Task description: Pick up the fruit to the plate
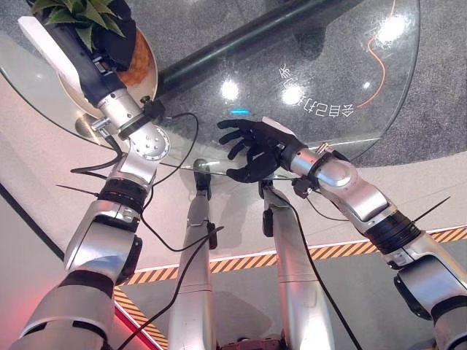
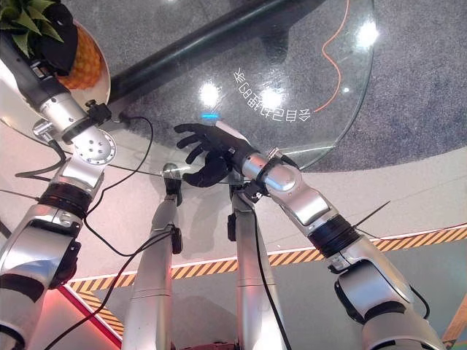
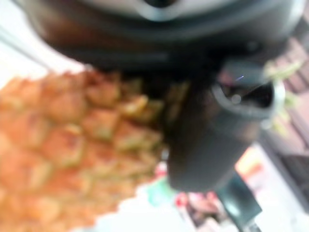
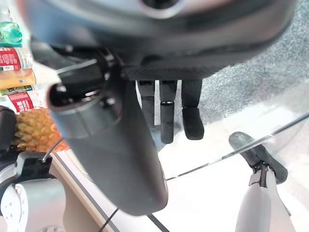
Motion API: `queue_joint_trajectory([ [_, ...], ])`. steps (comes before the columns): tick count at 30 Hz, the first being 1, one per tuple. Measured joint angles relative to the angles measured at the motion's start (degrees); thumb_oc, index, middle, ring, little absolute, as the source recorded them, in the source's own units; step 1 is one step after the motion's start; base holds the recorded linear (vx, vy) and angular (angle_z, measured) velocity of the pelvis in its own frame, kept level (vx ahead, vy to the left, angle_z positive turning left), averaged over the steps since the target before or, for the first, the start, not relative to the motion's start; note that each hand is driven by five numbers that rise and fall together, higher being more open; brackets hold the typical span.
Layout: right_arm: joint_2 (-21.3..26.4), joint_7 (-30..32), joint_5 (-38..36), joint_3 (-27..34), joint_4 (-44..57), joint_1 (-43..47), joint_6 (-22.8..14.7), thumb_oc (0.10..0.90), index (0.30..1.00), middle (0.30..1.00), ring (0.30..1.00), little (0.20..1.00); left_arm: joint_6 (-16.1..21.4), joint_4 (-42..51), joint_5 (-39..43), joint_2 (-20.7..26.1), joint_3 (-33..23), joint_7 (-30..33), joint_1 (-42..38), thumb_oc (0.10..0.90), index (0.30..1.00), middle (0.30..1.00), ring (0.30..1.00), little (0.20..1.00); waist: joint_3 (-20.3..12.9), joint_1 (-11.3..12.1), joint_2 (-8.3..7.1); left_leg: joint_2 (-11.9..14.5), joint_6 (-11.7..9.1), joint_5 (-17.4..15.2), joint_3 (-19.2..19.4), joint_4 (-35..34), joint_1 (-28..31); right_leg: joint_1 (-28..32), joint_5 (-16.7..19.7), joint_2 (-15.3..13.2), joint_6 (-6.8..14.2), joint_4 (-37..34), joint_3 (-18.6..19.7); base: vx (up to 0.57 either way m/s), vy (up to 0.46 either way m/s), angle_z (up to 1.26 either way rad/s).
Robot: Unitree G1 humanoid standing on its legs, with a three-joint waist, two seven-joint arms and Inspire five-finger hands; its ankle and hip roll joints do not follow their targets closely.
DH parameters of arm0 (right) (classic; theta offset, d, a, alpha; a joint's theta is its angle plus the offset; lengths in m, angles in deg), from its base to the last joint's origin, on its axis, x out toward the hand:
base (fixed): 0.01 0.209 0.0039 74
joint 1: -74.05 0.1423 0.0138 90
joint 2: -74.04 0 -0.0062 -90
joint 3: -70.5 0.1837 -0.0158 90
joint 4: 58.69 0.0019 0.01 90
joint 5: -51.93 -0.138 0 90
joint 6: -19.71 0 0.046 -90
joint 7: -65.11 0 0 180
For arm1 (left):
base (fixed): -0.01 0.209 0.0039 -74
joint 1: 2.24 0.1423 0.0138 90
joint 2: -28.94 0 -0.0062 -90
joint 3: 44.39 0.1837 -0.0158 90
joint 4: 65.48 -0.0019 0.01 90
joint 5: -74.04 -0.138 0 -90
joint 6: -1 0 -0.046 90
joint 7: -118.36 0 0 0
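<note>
In the left eye view, the left robot hand (image 1: 117, 33) grips the pineapple (image 1: 136, 65) over the plate (image 1: 73, 95) on the glass bench (image 1: 350, 87). The right robot hand (image 1: 255, 149) hovers with fingers loosely spread, empty. The left wrist view shows the thumb (image 3: 207, 140) against the pineapple. In the right wrist view, the fingers (image 4: 166, 116) hang relaxed.

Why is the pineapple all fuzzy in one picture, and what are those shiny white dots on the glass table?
In the left wrist view the pineapple sits very close to the camera, so it looks out of focus beside the left hand. In the left eye view, the dots on the glass table are probably reflected lights.
</note>
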Motion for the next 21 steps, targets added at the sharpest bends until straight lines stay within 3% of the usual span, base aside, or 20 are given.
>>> queue_joint_trajectory([
  [10,0.0,1.0,0.0,-0.2,-0.3,-0.1,0.0,0.800,0.900,0.900,0.900,0.900,-0.4,-0.7,0.7,0.0,-0.2,0.0,0.7,0.100,0.300,0.300,0.300,0.200,0.0,0.4,0.02,0.0,-0.2,0.1,-0.7,0.3,0.0,0.1,-0.1,0.1,0.1,0.6,-0.3,0.00,-0.002,0.00],
  [12,0.0,1.1,0.0,-0.2,-0.3,-0.1,0.0,0.800,0.900,0.900,0.900,0.900,-0.3,-0.7,0.7,0.0,-0.2,0.0,0.7,0.800,0.900,0.900,0.900,0.900,0.0,0.5,0.02,0.0,-0.2,0.1,-0.8,0.3,0.0,0.1,-0.1,0.1,0.1,0.6,-0.3,0.00,-0.033,0.01],
  [21,0.0,1.6,0.0,-0.3,-0.3,-0.6,0.1,0.800,0.900,0.900,0.900,0.900,-0.3,-0.6,0.6,0.0,-0.2,0.0,1.0,0.800,0.900,0.900,0.900,0.900,0.0,0.8,0.04,0.1,-0.6,0.3,-1.9,0.3,0.3,0.8,-0.3,0.1,-0.2,0.7,-1.4,0.00,-0.014,0.02],
])
